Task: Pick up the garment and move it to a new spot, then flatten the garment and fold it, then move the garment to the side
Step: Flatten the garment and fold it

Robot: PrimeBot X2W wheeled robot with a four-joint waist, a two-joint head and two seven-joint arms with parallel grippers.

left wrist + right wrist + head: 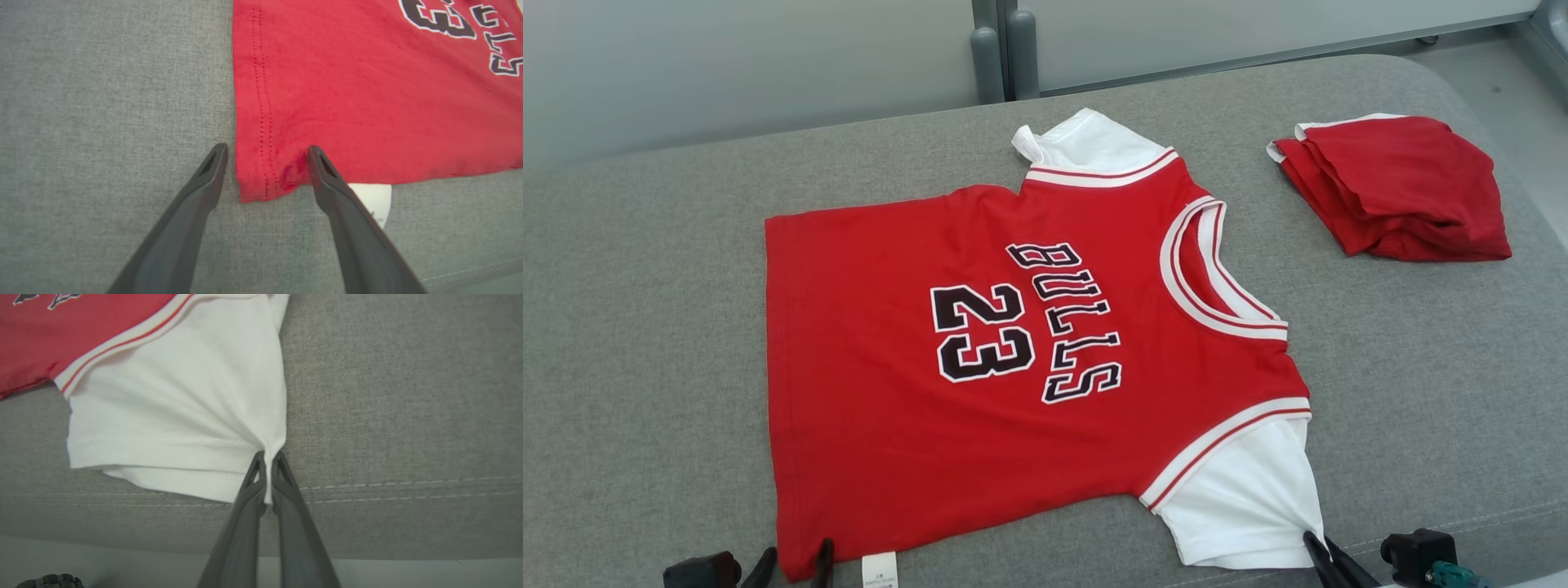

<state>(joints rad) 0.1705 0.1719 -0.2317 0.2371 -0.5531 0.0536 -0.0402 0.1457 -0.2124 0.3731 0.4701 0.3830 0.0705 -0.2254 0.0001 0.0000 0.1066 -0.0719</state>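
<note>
Limp, light red-and-white knit jersey (866,367) at grey fabric cushion's (645,327) near edge; R gripper (268,455) clenched on sleeve corner (245,433); L gripper (266,149) released, astride hem corner (253,188), prob. best hold.

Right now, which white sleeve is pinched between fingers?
The near sleeve, its corner pinched by the right gripper; the far sleeve lies free on the cushion.

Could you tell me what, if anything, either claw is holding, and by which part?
The right claw pinches the jersey by the corner of its white sleeve; the left claw holds nothing.
</note>
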